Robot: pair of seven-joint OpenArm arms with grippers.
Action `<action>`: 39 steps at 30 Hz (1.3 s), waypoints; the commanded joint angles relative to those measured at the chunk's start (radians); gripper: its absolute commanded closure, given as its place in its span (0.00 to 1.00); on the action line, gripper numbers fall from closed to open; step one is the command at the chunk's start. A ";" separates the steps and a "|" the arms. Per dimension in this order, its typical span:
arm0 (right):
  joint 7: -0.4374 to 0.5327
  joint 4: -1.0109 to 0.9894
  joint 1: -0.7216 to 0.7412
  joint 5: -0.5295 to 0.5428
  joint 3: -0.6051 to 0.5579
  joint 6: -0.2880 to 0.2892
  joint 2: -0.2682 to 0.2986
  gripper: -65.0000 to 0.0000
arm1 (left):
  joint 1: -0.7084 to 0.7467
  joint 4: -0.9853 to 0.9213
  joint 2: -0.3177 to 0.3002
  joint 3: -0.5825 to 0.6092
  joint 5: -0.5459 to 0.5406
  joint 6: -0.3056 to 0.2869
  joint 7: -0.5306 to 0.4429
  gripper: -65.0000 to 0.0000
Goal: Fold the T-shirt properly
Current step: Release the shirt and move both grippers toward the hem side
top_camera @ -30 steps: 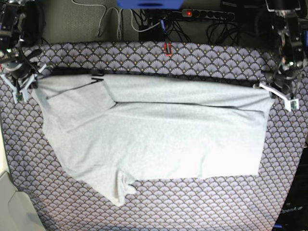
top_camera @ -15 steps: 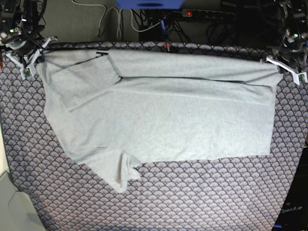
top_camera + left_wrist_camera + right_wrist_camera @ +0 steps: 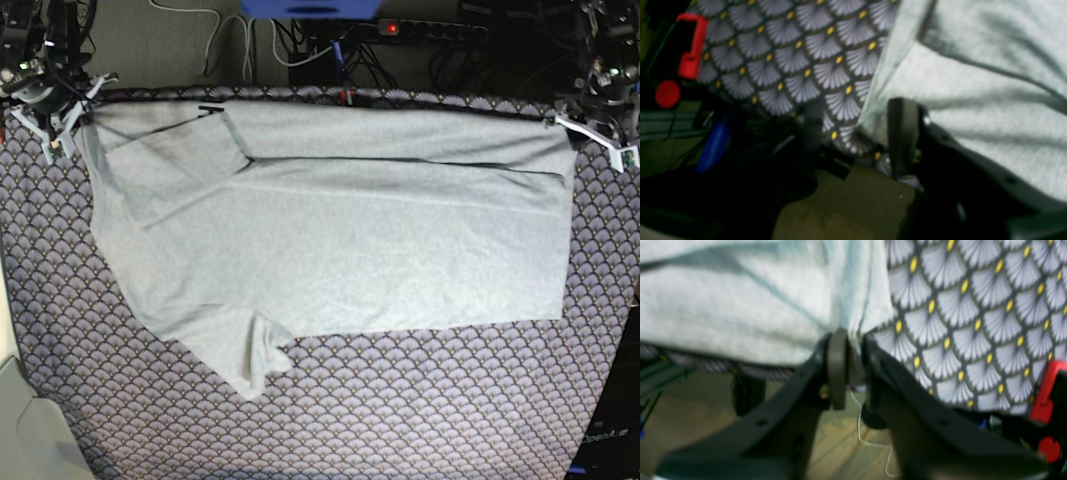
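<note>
We see the large light heather-grey cotton T-shirt (image 3: 340,230) lying spread across the scallop-patterned purple-grey cloth (image 3: 400,420) that covers the table. Its far edge runs along the far rim of the table, 1 sleeve (image 3: 255,360) points toward the near side, and a fold line crosses the upper part from side to side.

At the shirt's far corner on the base view's left, the black right gripper (image 3: 850,340) has its 2 fingers close together with the hem corner of the shirt (image 3: 773,306) pinched between them; the patterned cloth (image 3: 973,323) lies just beside it.

At the opposite far corner, the black left gripper (image 3: 853,133) has its 2 fingers spread wide apart. The shirt's edge (image 3: 973,100) lies against the inner face of 1 finger (image 3: 903,133), but nothing is clamped, so this gripper has let go. The patterned cloth (image 3: 800,66) shows between the fingers.

Beyond the table edge we make out a red clamp (image 3: 690,50) and dark cables (image 3: 300,40) on the floor.
</note>
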 commanded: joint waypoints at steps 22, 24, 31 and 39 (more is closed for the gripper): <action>-0.008 0.018 0.017 -0.014 0.257 -0.002 0.023 0.55 | -0.116 0.019 -0.042 -0.058 0.003 0.002 -0.020 0.43; -0.009 0.018 0.062 -0.014 0.257 -0.002 0.034 0.55 | -0.144 0.015 -0.042 -0.078 0.003 0.002 -0.018 0.43; -0.012 -0.015 0.292 -0.016 0.243 -0.002 0.075 0.54 | -0.283 0.007 -0.036 -0.099 0.010 0.002 -0.018 0.43; 0.038 -0.351 0.690 -0.091 -0.022 -0.003 0.120 0.48 | -0.562 -0.260 -0.031 0.011 0.012 0.004 -0.024 0.43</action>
